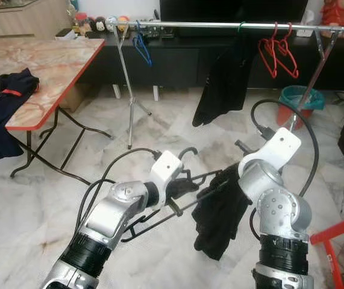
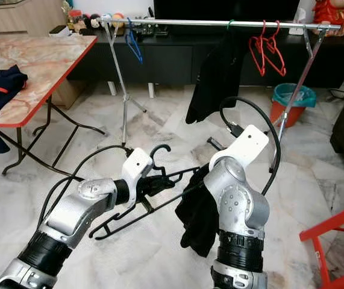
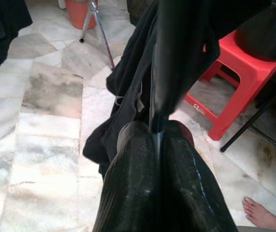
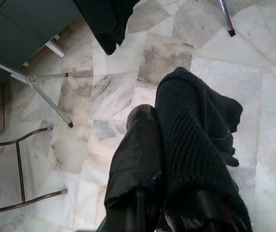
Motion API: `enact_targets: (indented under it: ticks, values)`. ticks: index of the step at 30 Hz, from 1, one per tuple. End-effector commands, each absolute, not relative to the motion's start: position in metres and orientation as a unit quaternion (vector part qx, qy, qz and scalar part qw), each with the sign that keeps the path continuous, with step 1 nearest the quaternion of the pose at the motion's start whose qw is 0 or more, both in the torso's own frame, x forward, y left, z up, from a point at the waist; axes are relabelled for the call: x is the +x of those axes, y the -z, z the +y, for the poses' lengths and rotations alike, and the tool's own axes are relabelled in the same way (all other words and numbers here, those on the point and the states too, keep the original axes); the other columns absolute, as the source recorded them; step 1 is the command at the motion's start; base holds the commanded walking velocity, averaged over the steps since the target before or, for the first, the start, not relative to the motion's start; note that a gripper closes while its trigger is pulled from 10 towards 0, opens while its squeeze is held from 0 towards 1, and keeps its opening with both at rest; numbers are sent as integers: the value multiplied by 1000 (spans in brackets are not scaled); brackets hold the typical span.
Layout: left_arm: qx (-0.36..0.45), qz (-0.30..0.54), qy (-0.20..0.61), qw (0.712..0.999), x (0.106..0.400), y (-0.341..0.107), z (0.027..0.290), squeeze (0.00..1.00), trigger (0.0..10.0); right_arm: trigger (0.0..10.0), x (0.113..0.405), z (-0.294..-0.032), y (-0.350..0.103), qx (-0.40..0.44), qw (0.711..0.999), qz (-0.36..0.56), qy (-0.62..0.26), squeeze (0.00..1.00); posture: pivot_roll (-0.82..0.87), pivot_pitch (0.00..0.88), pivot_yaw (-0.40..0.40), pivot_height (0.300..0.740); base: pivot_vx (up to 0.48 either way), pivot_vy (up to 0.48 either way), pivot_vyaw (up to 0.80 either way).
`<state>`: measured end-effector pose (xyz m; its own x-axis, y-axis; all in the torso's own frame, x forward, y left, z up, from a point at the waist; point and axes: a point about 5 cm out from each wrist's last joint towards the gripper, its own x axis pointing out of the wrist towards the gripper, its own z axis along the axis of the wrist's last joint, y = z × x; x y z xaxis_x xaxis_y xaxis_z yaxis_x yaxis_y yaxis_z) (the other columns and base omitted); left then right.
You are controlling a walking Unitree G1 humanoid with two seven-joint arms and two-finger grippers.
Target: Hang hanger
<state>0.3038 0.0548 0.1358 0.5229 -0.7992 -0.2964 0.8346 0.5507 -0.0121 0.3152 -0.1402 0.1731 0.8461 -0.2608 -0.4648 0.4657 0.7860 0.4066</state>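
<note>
My left gripper is shut on a black wire hanger just below its hook, high over the marble floor. In the left wrist view the fingertips pinch the thin hanger bar. A black garment droops from the hanger's right end. My right gripper is shut on that garment, whose knit cloth drapes over one finger and hides it. Beyond stands a metal clothes rail carrying a hung black garment, two red hangers and a blue hanger.
A marble-top folding table with dark clothes stands at the left. A teal and orange bucket sits by the rail's right leg. A red stool is at my right. A person's bare foot is nearby.
</note>
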Motion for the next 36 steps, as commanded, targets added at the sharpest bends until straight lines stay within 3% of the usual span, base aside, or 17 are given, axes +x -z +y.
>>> enact_targets:
  ticks: [1, 6, 16, 22, 36]
  values:
    - [73, 132, 463, 874, 307, -137, 58, 0, 10000, 10000, 310, -111, -180, 300, 919, 201, 158, 0, -34, 0, 55, 740, 0, 0, 0]
    - [71, 136, 453, 878, 311, -138, 53, 0, 10000, 10000, 305, -104, -183, 301, 920, 206, 143, 0, -35, 0, 55, 740, 0, 0, 0]
    - [56, 128, 509, 849, 302, -142, 44, 0, 10000, 10000, 294, -96, -184, 287, 926, 225, 96, 0, -40, 0, 58, 740, 0, 0, 0]
    - [45, 125, 549, 825, 295, -146, 43, 0, 10000, 10000, 290, -103, -183, 219, 949, 223, 42, 0, -44, 0, 59, 740, 0, 0, 0]
    - [47, 131, 528, 838, 301, -142, 47, 0, 10000, 10000, 277, -100, -181, 169, 957, 236, -9, 0, -52, 0, 63, 740, 0, 0, 0]
